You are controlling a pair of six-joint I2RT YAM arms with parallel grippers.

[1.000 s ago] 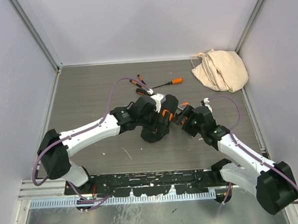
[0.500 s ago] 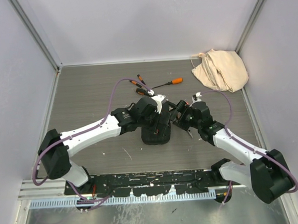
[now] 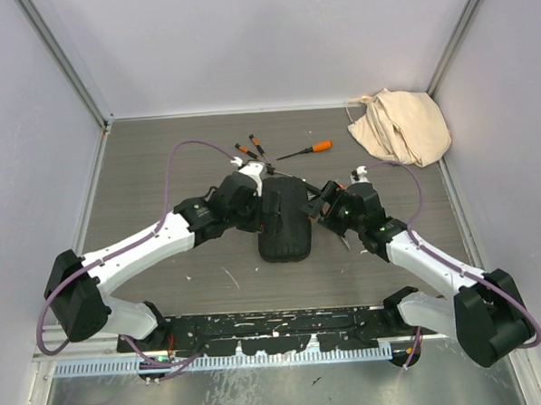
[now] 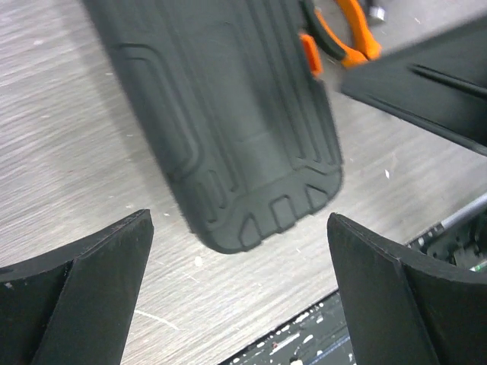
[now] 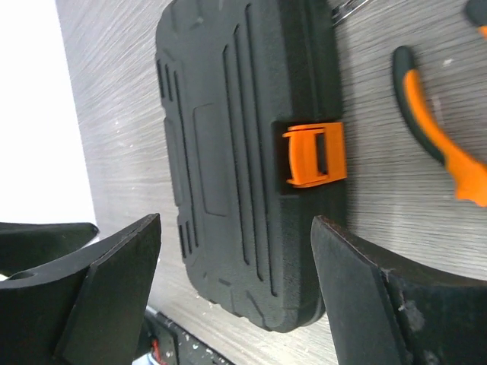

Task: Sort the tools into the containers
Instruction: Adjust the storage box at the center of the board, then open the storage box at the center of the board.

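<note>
Left wrist view: the left hand (image 4: 237, 220) was seen spread wide and empty. The closed tool case (image 4: 228, 137) was laid flat on the desk (image 4: 68, 152) beyond it, its far end cut off. The right hand (image 5: 236, 222) was held a little less wide, faced toward the orange latch (image 5: 314, 154). An orange-handled tool (image 5: 437, 144) was cropped and could not be identified.

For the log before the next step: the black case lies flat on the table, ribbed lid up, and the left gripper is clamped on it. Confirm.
One thing is wrong: the left gripper is open, not clamped on the black case. The left wrist view shows its fingers spread clear of it. The rest holds.
</note>
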